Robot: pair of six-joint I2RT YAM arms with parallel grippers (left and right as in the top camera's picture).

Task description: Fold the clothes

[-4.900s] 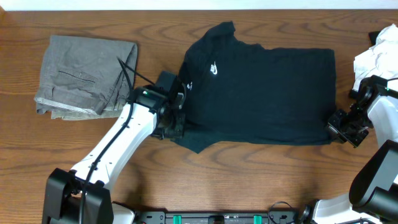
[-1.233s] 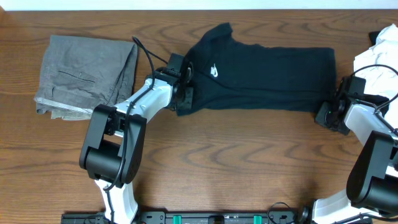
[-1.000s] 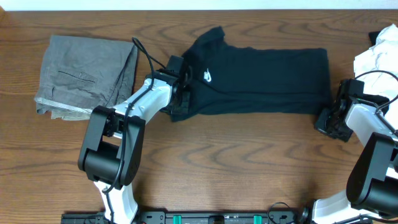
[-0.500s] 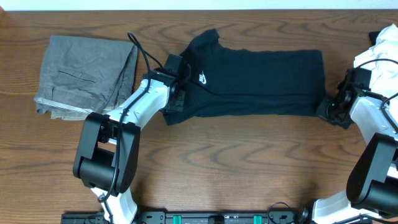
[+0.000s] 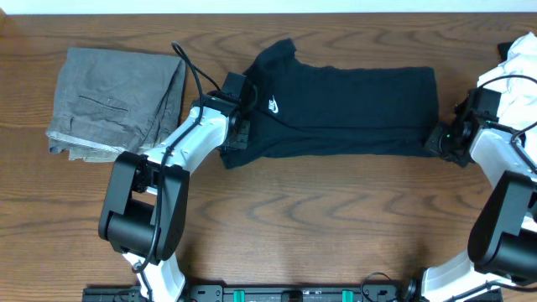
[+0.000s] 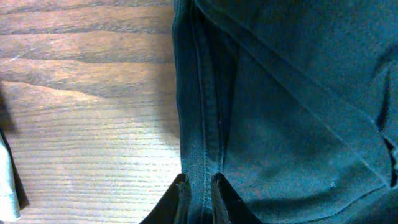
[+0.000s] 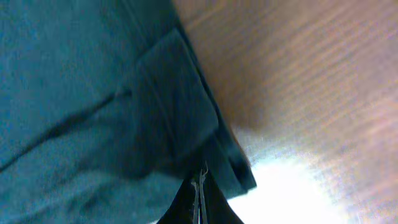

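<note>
Within both jaws, black T-shirt (image 5: 344,109) edges

White-shelled arms (image 5: 180,144), black at joints (image 5: 134,222), cables (image 5: 190,69), left pincer (image 6: 199,190) and right pincer (image 7: 200,186)

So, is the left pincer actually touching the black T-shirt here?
Touching. The left wrist view shows the left pincer slightly open on the black T-shirt, with the folded hem between its jaws.
</note>
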